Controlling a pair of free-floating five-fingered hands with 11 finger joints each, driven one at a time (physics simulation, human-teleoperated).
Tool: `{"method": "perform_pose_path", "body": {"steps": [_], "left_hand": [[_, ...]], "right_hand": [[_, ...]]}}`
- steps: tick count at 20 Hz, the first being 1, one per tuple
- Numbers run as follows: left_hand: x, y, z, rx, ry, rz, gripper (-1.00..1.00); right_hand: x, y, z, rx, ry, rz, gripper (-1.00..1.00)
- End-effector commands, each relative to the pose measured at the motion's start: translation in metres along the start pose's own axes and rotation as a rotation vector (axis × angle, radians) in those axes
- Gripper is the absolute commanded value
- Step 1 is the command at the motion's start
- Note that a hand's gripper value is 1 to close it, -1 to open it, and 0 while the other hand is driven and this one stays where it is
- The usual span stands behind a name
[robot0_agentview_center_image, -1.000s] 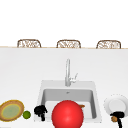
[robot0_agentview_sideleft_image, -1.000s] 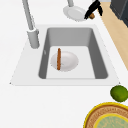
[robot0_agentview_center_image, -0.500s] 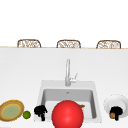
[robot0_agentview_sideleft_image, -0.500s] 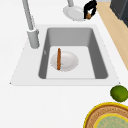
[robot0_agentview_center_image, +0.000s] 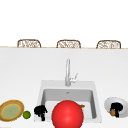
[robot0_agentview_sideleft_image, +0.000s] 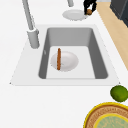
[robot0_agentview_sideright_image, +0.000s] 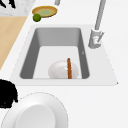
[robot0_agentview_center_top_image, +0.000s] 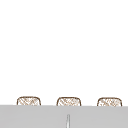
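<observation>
Right hand (robot0_agentview_center_image: 116, 108) over white plate (robot0_agentview_center_image: 108, 103), seemingly curled round small brown item (robot0_agentview_center_image: 113, 112); could drop off-plate if loosened early.

Both hands are black: the left hand (robot0_agentview_center_image: 40, 111) and the right hand (robot0_agentview_center_image: 116, 107), which sits against a small brown thing (robot0_agentview_center_image: 113, 112) over a white plate (robot0_agentview_center_image: 108, 103). The tabletop (robot0_agentview_center_image: 22, 75) is white, the sink (robot0_agentview_sideleft_image: 97, 53) grey, the faucet (robot0_agentview_center_image: 67, 72) silver-grey. A red ball (robot0_agentview_center_image: 67, 114) fills the front. The lime (robot0_agentview_center_image: 26, 114) is green. The woven plate (robot0_agentview_center_image: 11, 110) has a yellow rim, brown band and pale green centre.
</observation>
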Motion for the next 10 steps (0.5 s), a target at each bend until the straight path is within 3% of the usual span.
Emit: {"method": "perform_pose_path", "body": {"steps": [1, 10], "left_hand": [[0.000, 0.000, 0.000, 0.000, 0.000, 0.000, 0.00], [0.000, 0.000, 0.000, 0.000, 0.000, 0.000, 0.00]], "right_hand": [[0.013, -0.029, 0.010, 0.001, 0.014, -0.025, 1.00], [0.064, -0.065, 0.019, -0.004, 0.031, -0.015, 1.00]]}}
